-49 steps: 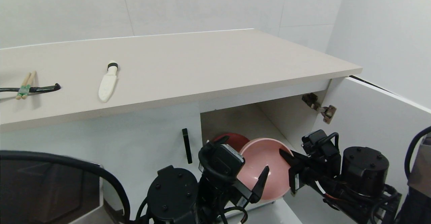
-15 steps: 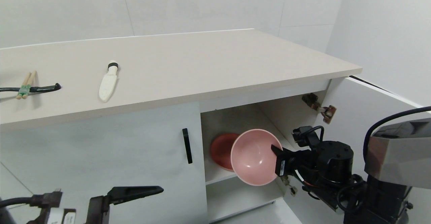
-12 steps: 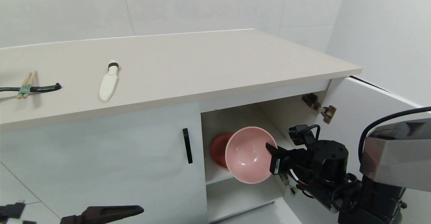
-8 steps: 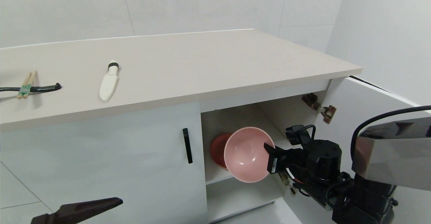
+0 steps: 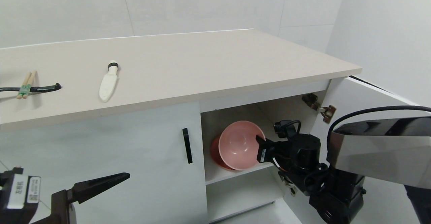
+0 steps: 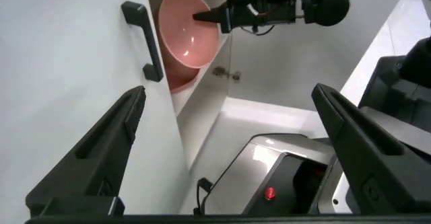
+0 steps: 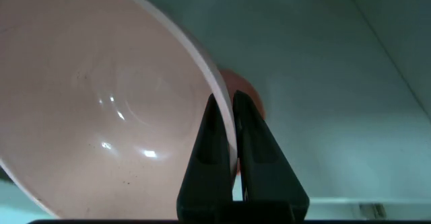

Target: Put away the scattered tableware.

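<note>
A pink bowl is held tilted inside the open cabinet, just above the upper shelf and against a red bowl that sits there. My right gripper is shut on the pink bowl's rim; the right wrist view shows both fingers pinching the rim of the pink bowl, with the red bowl behind. My left gripper hangs open and empty low in front of the closed left door, one finger showing in the head view.
On the countertop lie a white sheathed knife, a pair of chopsticks and a black utensil. The right cabinet door stands swung open. The left door has a black handle.
My right gripper has carried the pink bowl leftward and deeper into the cabinet, up against the red bowl. My left arm has drawn back to the lower left.
</note>
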